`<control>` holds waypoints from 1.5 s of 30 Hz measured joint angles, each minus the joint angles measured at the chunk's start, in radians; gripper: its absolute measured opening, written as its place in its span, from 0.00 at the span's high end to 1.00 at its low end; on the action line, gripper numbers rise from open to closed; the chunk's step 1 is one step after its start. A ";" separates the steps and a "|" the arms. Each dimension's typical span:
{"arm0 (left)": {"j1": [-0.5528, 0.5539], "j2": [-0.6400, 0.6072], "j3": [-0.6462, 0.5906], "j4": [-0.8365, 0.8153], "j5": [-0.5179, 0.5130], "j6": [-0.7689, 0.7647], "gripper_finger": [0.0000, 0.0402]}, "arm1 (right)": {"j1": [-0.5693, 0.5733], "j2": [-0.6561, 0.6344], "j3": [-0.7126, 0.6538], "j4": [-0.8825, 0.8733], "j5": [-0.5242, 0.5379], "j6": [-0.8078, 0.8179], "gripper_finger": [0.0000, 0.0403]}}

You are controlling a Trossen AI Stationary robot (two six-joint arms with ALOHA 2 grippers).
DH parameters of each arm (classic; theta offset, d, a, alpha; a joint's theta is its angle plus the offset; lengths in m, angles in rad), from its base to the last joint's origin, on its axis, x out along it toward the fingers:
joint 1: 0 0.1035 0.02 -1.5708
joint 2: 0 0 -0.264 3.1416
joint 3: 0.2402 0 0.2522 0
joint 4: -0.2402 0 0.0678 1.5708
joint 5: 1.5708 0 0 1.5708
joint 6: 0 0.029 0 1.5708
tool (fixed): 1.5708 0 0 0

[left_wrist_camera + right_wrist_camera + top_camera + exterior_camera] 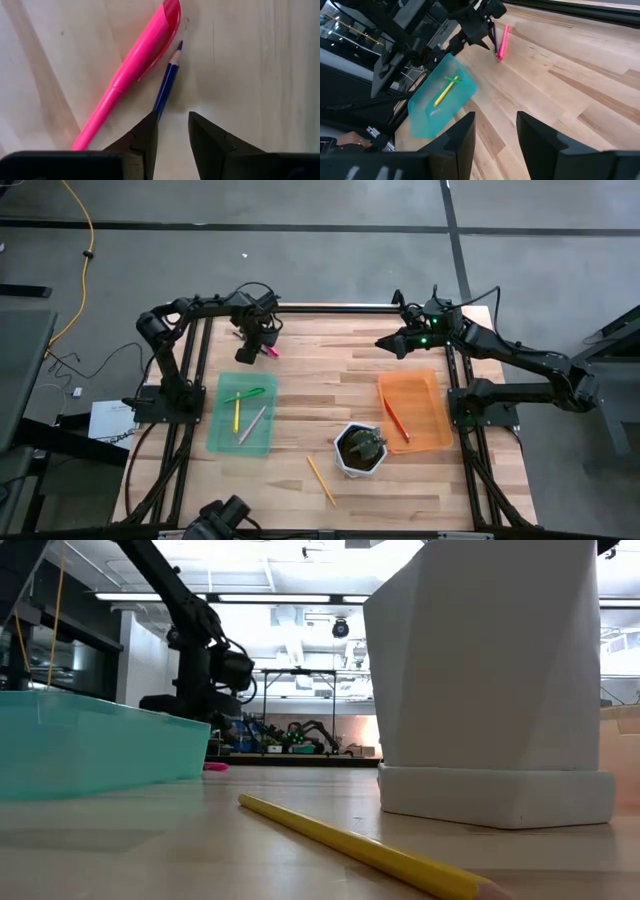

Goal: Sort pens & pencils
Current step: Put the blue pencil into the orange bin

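four pens (244,395), three pencils (321,480), two trays (215,442), one white pot (352,467), two grippers (247,357).

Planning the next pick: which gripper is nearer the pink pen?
Left. The left gripper hangs directly over the pink pen and a blue pencil; the right gripper is across the table.

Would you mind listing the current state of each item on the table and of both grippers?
Left gripper: open, over the blue pencil.
Right gripper: open, empty, above bare table.
Pink pen: on the table, unsorted.
Blue pencil: on the table beside the pink pen.
Green tray: holds three pens.
Orange tray: holds one pencil.
Yellow pencil: loose on the table.
White pot: upright.
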State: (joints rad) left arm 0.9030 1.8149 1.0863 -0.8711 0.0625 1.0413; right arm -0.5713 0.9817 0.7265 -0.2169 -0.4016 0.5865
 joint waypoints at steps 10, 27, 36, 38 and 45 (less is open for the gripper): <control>0.000 0.010 -0.001 0.035 -0.030 -0.001 0.76 | 0.000 0.000 0.000 0.000 0.004 0.008 0.67; 0.000 0.009 -0.001 0.073 -0.069 -0.023 0.77 | 0.000 0.000 0.000 0.000 0.009 0.008 0.67; 0.000 0.009 -0.001 0.091 -0.093 -0.039 0.77 | 0.000 0.000 0.000 0.000 0.009 0.008 0.67; 0.000 0.009 -0.001 0.096 -0.105 -0.048 0.77 | 0.000 0.000 0.000 0.000 0.010 0.008 0.67; -0.001 0.009 -0.001 0.078 -0.057 -0.046 0.77 | 0.000 0.000 0.000 0.000 0.010 0.003 0.67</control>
State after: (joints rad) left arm 0.9018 1.8236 1.0855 -0.7933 0.0058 0.9948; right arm -0.5715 0.9815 0.7265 -0.2165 -0.3920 0.5899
